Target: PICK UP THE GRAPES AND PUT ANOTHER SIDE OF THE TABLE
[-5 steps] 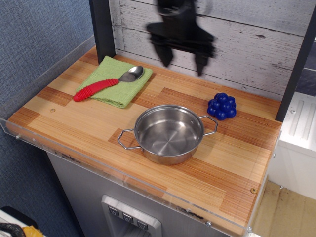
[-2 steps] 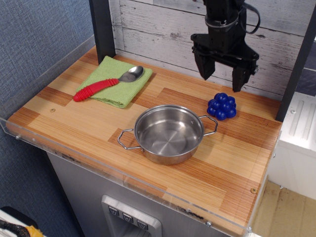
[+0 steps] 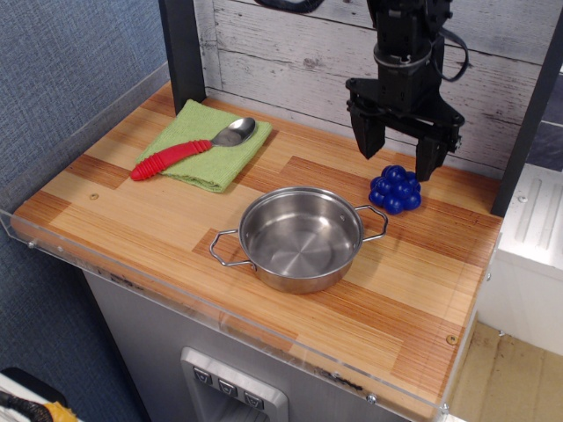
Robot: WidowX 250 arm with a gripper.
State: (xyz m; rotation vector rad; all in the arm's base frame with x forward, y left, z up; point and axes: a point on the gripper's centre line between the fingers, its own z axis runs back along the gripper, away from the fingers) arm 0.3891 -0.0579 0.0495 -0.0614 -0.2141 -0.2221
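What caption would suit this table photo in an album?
Black robot gripper hovers open above the dark-blue toy grapes on a striped wooden table, beside a steel pot.

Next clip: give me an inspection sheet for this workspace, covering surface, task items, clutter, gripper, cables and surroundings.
Surface: striped wooden table with a clear acrylic rim, no spills visible.
Job's things: cluster of glossy dark-blue toy grapes lying on the table near the back right, not gripped.
Clutter: steel two-handled pot, empty, mid-table; red-handled metal spoon lying on a folded green cloth at back left.
Gripper: black gripper just above and behind the grapes, fingers spread apart, holding nothing.
Cables: black cable looping beside the arm's wrist.
Surroundings: whitewashed plank wall behind, blue textured wall to the left.
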